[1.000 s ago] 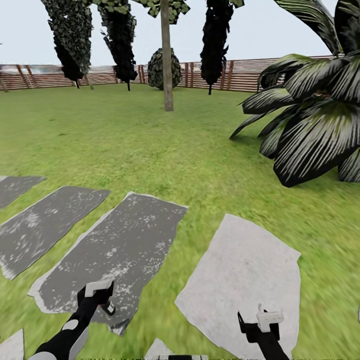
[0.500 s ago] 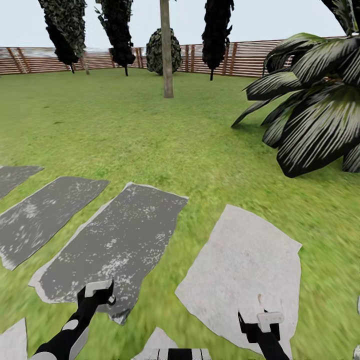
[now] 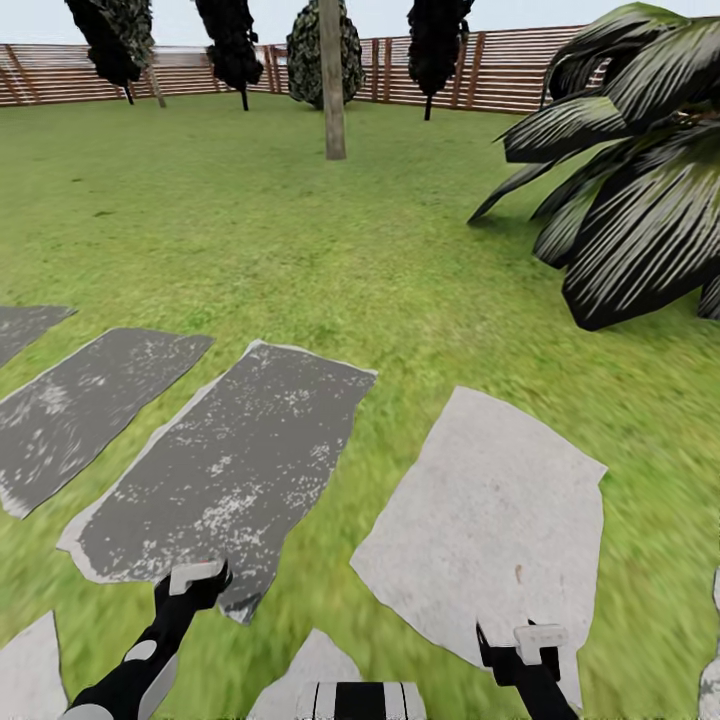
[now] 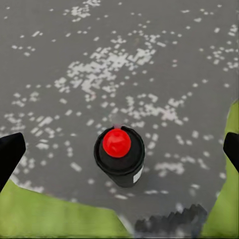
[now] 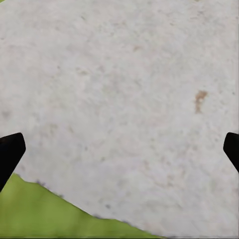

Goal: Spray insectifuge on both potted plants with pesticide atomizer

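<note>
The pesticide atomizer, a black bottle with a red cap, stands upright on a dark grey paver near its edge. My left gripper hangs open straight above it, one dark fingertip at each side and well apart from the bottle. In the head view the left gripper is over the near corner of that dark paver. Over a pale stone paver, my right gripper is open and holds nothing; its wrist view shows that gripper above the bare pale stone. The potted plants are out of view.
Green lawn stretches to a slatted wooden fence. A big dark palm bush fills the right side. A bare trunk and dark trees stand at the back. More dark pavers lie to the left.
The whole head view has shifted: fence, trees and palm bush now sit higher in the picture, so the camera moved. Both grippers keep their places and stay open.
</note>
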`<state>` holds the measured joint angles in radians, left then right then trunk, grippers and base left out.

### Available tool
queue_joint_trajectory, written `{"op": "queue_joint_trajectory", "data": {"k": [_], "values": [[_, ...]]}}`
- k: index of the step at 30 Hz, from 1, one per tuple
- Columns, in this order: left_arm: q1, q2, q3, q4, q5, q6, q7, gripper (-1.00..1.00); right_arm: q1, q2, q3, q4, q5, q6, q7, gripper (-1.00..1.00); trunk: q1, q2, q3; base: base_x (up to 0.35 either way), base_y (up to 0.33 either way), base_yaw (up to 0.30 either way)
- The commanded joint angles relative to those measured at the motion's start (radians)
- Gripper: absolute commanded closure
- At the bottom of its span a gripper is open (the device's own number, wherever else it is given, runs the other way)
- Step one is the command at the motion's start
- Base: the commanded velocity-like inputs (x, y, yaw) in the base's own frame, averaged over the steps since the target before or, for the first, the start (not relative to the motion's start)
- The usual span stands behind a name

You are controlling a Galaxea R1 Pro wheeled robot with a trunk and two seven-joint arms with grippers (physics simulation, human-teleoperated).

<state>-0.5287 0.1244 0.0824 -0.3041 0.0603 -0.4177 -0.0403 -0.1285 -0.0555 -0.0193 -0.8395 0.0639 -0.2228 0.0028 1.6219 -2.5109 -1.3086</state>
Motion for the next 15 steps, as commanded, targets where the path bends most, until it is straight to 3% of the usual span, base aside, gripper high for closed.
{"op": "queue_joint_trajectory", "data": {"k": [1,15], "values": [[-0.001,0.000,0.002,0.006,0.007,-0.011,-0.004,-1.00,0.000,0.000,-0.001,0.000,0.007,-0.003,0.000,-1.00,0.000,-0.001,-0.006,0.000,0.000,0.000],[-0.001,0.000,0.003,0.026,0.012,-0.051,-0.004,-1.00,0.000,0.000,0.000,0.000,0.007,-0.003,0.000,-1.00,0.006,-0.004,-0.082,0.000,0.000,0.000]]}}
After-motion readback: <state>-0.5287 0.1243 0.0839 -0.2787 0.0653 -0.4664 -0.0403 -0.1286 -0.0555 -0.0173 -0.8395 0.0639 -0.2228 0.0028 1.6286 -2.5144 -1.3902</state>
